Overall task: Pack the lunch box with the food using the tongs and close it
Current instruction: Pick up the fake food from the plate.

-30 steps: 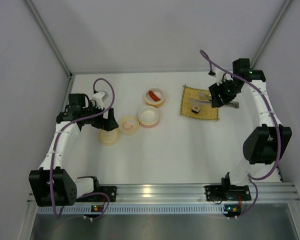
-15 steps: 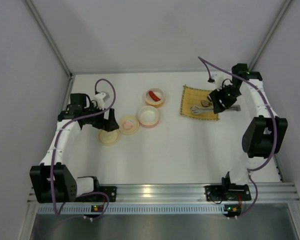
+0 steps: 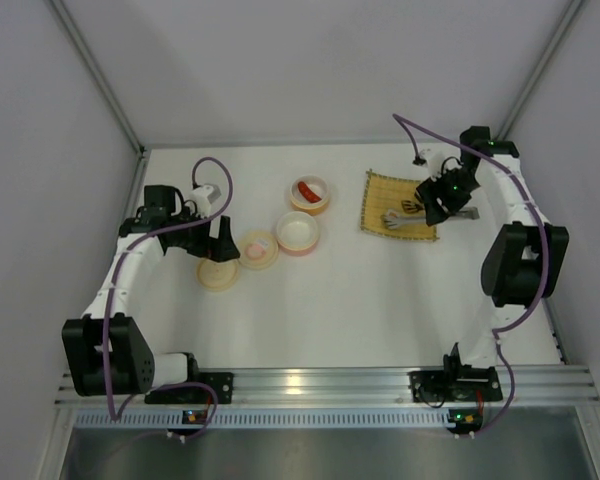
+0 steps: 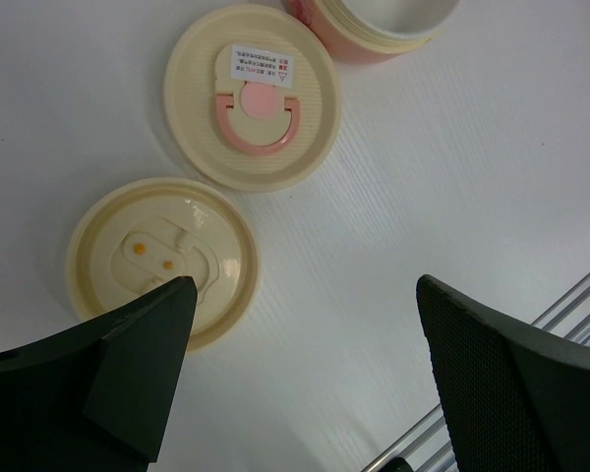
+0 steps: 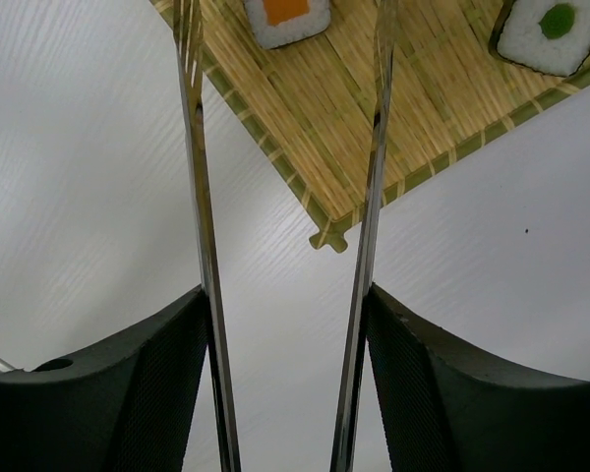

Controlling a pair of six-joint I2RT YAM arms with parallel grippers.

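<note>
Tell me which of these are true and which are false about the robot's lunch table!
1. The right claw holds the tongs. True.
2. The red sausage lies on the bamboo mat. False: it lies in a round lunch box bowl.
3. The left claw is open and empty. True.
4. No sushi roll has a green middle. False: the green roll lies on the mat near the orange roll.
</note>
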